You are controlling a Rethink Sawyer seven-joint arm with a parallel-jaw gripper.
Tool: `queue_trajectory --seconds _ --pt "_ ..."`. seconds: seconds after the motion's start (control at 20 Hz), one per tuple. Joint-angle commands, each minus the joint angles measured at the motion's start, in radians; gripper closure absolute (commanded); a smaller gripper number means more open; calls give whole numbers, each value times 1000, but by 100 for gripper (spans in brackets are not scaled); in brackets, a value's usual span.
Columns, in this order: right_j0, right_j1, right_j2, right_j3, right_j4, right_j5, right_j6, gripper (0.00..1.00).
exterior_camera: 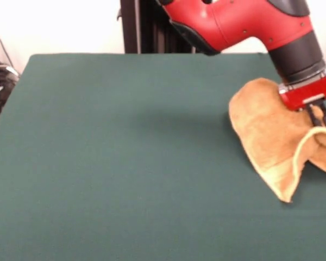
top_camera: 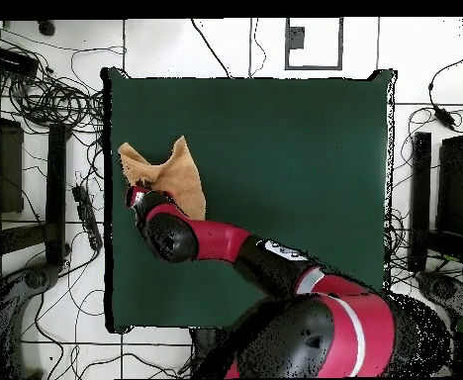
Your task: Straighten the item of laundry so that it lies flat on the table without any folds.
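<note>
Dark green cloth covers the wide bench, which fills most of the front view and lies bare except at one side. Round it the overhead view shows a pale tiled floor strewn with black cables and dark stands.

Largest after the bench is the red and black arm, which reaches from the base across the green cloth to the towel; in the front view its red body comes down from the top and ends in a black wrist and a red block just above the cloth.

An orange-tan towel lies near the right edge of the bench in the front view, by the left edge in the overhead one. It is crumpled, not flat: one rounded flap stands up behind the wrist, and a lower corner tapers to a point toward the camera. Its longer run goes from that raised flap down to the point. The pile looks soft and looped, with a paler hem curling along the fold at the right. No tag or writing can be made out.

Smallest is the tool: thin dark prongs drop from the red block into the folded cloth, and whether they are closed on the towel I cannot tell
</note>
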Motion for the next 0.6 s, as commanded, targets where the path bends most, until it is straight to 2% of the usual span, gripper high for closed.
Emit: queue_trajectory --seconds 0.05,0.15,0.35,0.6 --pt "10 70 65 -31 -22 167 102 100" --pt "1 108 -32 -92 -21 218 39 100" --pt "108 81 -325 -228 13 227 -30 100" --pt "188 119 -520 -347 -3 213 -56 100"
